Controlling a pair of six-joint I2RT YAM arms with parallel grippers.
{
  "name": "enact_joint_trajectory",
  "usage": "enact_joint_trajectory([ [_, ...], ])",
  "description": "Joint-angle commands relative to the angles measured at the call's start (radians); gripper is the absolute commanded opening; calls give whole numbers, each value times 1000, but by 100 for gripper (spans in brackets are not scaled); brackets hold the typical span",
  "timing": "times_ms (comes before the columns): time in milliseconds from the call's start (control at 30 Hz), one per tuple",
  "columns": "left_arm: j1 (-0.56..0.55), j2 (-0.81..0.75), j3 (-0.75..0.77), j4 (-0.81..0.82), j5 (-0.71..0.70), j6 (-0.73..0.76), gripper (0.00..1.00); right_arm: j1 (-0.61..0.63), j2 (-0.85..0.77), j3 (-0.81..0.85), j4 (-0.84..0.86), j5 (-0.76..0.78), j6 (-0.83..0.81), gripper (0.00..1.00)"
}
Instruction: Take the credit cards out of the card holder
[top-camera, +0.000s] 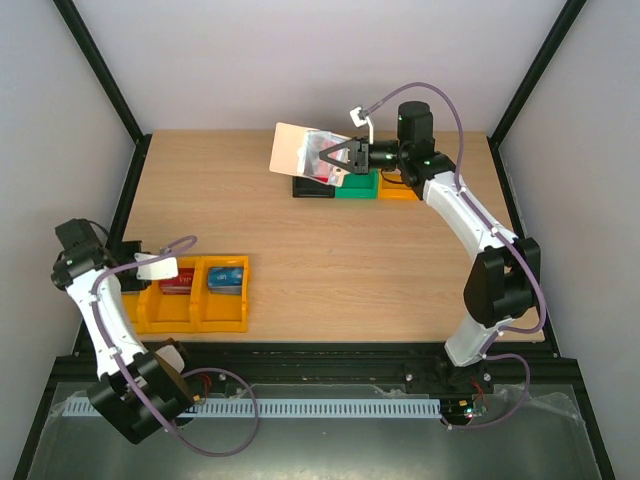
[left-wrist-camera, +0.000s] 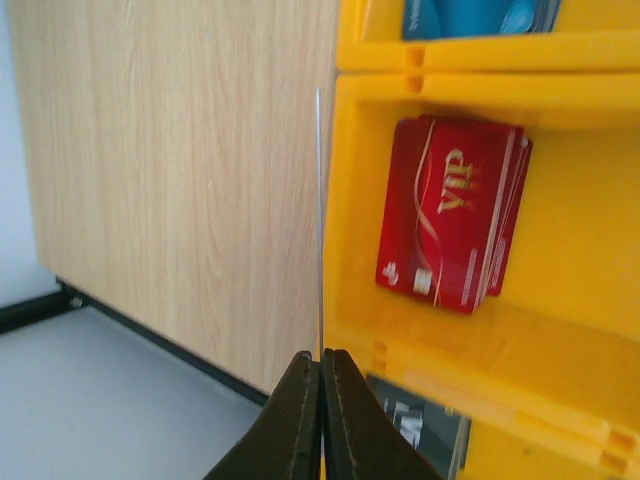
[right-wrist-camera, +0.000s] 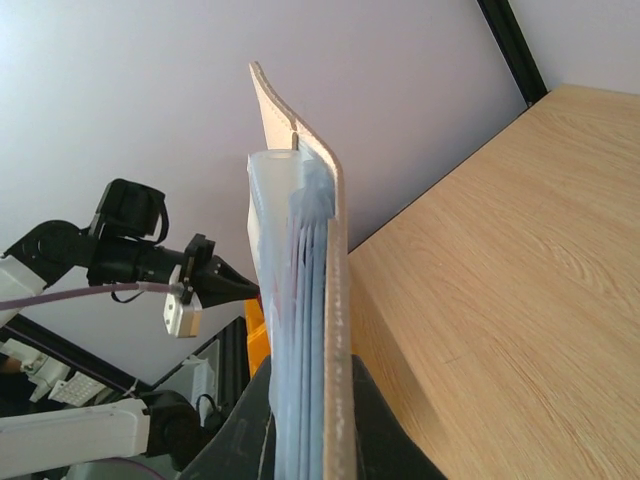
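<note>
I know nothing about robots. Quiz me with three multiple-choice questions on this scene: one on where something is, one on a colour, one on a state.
1. Where does the red VIP card lie? A. in a yellow bin; B. on the bare table; C. in the green bin.
2. What colour is the outside of the card holder? A. black; B. cream; C. green.
3. The right gripper is: A. open and empty; B. closed on the card holder; C. closed on a blue card.
Answers: 1 A, it lies flat on yellow plastic. 2 B, its flap shows cream. 3 B, its fingers clamp the holder.
</note>
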Motion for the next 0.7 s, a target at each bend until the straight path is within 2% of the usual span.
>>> enact_joint_trajectory([
  [0,-40,2,-74,53,38,320,2,-3,-41,6,-27,-10,-47,2],
  [133,-49,27,-96,70,8,405,2,-5,-53,0,-71,-2,-87,2],
  [433,-63,82,-103,128,-25,409,2,-9,-38,11,-103,1,-110,2],
  [667,-69,84,-129,107,-34,468,2,-12,-22,25,-122,1,-119,2],
])
